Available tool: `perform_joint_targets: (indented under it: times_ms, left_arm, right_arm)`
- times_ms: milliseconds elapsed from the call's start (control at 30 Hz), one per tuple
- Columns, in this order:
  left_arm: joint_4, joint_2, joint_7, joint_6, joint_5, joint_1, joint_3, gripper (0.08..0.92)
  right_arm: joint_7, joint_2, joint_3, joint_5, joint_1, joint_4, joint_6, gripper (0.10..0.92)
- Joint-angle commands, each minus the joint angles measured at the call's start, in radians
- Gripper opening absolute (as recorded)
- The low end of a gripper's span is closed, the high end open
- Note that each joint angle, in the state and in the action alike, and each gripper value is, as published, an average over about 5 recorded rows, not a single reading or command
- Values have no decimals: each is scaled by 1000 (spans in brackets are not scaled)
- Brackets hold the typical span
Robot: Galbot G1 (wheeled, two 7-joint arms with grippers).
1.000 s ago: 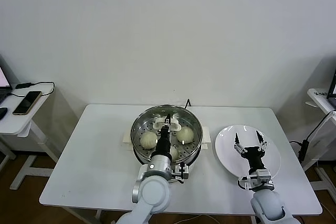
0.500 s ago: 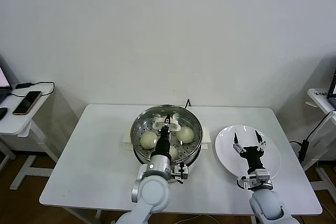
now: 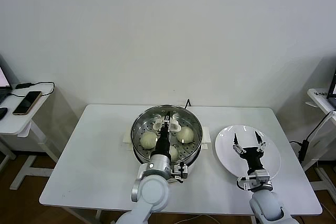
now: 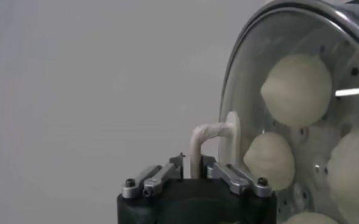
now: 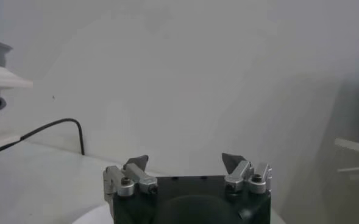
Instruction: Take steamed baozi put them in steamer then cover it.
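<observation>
The steamer (image 3: 137, 129) stands at the table's middle on its white base. The clear glass cover (image 3: 191, 121) lies over it, and several baozi show through the glass, among them one (image 3: 149, 139) and another (image 3: 185, 134). My left gripper (image 3: 168, 121) is opening around the cover's cream-white bar handle (image 3: 167, 125). In the left wrist view its jaws (image 4: 194, 171) are loosening around the handle (image 4: 213, 133), with the cover (image 4: 246, 85) and baozi (image 4: 297, 90) behind. My right gripper (image 3: 246, 138) is open and empty above the white plate (image 3: 270, 156); it also shows in the right wrist view (image 5: 184, 161).
A black cable (image 3: 188, 102) runs behind the steamer and also shows in the right wrist view (image 5: 51, 129). A side table with a phone (image 3: 27, 102) stands to the left, and another side table (image 3: 321, 98) to the right.
The right gripper has stayed still over the plate. The left gripper has begun to open around the cover's handle in the same place.
</observation>
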Motion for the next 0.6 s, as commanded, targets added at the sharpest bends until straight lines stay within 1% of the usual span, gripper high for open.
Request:
perform_joint_targets:
  times_ms: [33,200,367,600]
  left_arm:
    - [-26,4,8,-4,2,8,-3,461]
    - [-57,16,14,-6,-1,20,3,607]
    - [-133,52,17,-8,-24,55,1,734]
    - [-271,119,25,-10,-68,129,-1,784]
  right_arm:
    - [-4,2,-2,-1,1,0,4,823]
    - [-7,7,-14,-1,13,-3,5,823]
    - [-6,9,-22,0,24,-8,2,823]
    - [-2,11,-41,10,59,-22,-4,823]
